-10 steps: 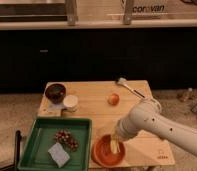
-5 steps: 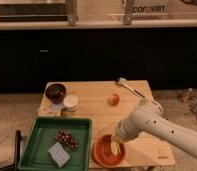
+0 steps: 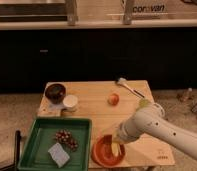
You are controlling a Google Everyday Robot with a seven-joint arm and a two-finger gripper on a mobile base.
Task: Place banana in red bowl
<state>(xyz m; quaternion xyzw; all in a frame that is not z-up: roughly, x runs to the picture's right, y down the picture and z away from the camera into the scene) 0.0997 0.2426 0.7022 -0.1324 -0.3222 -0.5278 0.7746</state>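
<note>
The red bowl [image 3: 106,153] sits at the front edge of the wooden table [image 3: 92,107], right of the green tray. A pale yellow banana [image 3: 113,147] is held in my gripper over the bowl at its right side. My gripper [image 3: 117,141] is at the end of the white arm [image 3: 157,131], which reaches in from the right, right over the bowl's right rim. The wrist hides most of the gripper.
A green tray [image 3: 44,137] at front left holds grapes [image 3: 66,139] and a blue sponge [image 3: 58,154]. A dark maroon bowl [image 3: 55,92] and white cup [image 3: 70,102] stand at back left. A round orange-red fruit [image 3: 113,99] and a brush [image 3: 128,86] lie behind.
The arm has shifted slightly right and lower over the red bowl. The banana stays held in the gripper over the bowl.
</note>
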